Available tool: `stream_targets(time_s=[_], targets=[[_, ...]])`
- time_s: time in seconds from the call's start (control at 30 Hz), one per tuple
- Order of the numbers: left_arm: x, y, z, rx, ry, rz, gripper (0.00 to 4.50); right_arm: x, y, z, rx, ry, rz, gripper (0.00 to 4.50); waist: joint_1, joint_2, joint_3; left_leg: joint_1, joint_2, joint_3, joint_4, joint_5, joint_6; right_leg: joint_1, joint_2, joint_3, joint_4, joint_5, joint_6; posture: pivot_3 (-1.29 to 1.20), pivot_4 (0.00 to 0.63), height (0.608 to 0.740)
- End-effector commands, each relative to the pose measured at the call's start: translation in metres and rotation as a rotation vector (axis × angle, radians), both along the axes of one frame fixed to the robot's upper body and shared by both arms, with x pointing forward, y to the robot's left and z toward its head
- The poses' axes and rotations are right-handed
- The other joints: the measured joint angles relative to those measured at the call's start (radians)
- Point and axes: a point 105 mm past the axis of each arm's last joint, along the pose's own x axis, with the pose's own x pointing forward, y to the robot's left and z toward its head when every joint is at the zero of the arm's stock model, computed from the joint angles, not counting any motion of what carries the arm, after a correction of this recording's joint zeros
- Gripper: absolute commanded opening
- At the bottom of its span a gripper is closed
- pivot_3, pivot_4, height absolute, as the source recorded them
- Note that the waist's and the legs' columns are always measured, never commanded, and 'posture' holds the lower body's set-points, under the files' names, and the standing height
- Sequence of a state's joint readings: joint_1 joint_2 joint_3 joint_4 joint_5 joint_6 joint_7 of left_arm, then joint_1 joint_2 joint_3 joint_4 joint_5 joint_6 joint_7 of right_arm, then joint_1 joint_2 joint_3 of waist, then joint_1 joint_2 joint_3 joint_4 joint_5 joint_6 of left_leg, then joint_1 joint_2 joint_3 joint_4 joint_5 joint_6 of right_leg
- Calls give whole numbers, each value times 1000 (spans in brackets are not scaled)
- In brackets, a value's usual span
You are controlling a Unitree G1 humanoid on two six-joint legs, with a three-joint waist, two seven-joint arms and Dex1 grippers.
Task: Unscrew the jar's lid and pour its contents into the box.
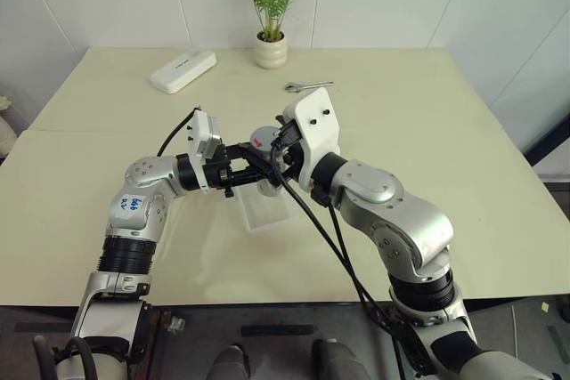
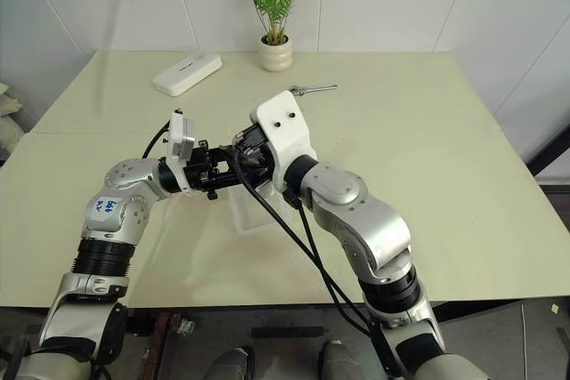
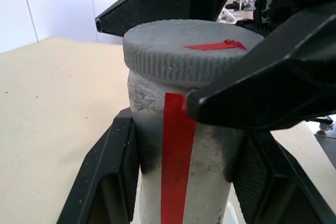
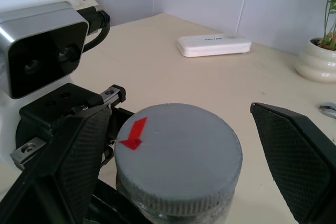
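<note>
The left pincer [image 3: 181, 182] is pinching the jar [image 3: 184, 145] by its body, its two black fingers [image 3: 113, 177] pressing on either side of the red label strip, and is holding it upright in the air above the bench [image 1: 427, 131]; the lid [image 4: 178, 156] is sitting on top of the jar, its small red mark facing up; the right pincer [image 4: 178, 171] is standing spread wide, one finger [image 4: 294, 156] on each side of the lid and apart from its ribbed edge in the right wrist view; the box [image 1: 265, 211] is lying on the bench just below the two pincers, partly hidden by them; farther back a white oblong device [image 1: 183, 70], a potted plant [image 1: 271, 6] and a wrench [image 1: 307, 86] are resting on the bench.
</note>
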State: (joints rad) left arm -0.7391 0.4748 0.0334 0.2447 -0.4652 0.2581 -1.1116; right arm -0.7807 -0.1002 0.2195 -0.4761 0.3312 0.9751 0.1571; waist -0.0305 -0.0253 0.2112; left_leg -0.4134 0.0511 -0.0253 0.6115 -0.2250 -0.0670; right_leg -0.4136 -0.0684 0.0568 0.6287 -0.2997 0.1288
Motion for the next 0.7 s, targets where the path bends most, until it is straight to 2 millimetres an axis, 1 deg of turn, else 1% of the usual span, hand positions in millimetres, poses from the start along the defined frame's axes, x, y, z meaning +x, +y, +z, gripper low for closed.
stream_targets(time_s=[0.03, 0.1, 0.13, 0.2, 0.4, 0.53, 0.7], targets=[[-1, -2, 13, -10, -56, -3, 1972, -12, 2, 17, 36, -65, 17, 4099, 0, 0, 0, 0, 0, 0, 0, 0, 0, 0, 0, 0, 0, 0, 0, 0, 150, 740], [-2, -2, 14, -11, -57, -4, 1972, -13, 3, 17, 39, -66, 19, 3594, 0, 0, 0, 0, 0, 0, 0, 0, 0, 0, 0, 0, 0, 0, 0, 0, 150, 740], [-2, -1, 14, -11, -56, -2, 1972, -14, 3, 18, 41, -70, 22, 3190, 0, 0, 0, 0, 0, 0, 0, 0, 0, 0, 0, 0, 0, 0, 0, 0, 150, 740], [-2, -1, 13, -9, -52, 1, 1972, -16, 4, 19, 44, -78, 34, 2560, 0, 0, 0, 0, 0, 0, 0, 0, 0, 0, 0, 0, 0, 0, 0, 0, 150, 740], [-2, 1, 11, -7, -44, 3, 1972, -20, 5, 20, 47, -86, 60, 2558, 0, 0, 0, 0, 0, 0, 0, 0, 0, 0, 0, 0, 0, 0, 0, 0, 150, 740], [-3, 2, 9, -2, -33, -4, 1972, -26, 7, 19, 41, -85, 115, 2558, 0, 0, 0, 0, 0, 0, 0, 0, 0, 0, 0, 0, 0, 0, 0, 0, 150, 740], [-3, 5, 8, -1, -19, -31, 1972, -49, 13, 20, 12, -100, 335, 2558, 0, 0, 0, 0, 0, 0, 0, 0, 0, 0, 0, 0, 0, 0, 0, 0, 150, 740]])
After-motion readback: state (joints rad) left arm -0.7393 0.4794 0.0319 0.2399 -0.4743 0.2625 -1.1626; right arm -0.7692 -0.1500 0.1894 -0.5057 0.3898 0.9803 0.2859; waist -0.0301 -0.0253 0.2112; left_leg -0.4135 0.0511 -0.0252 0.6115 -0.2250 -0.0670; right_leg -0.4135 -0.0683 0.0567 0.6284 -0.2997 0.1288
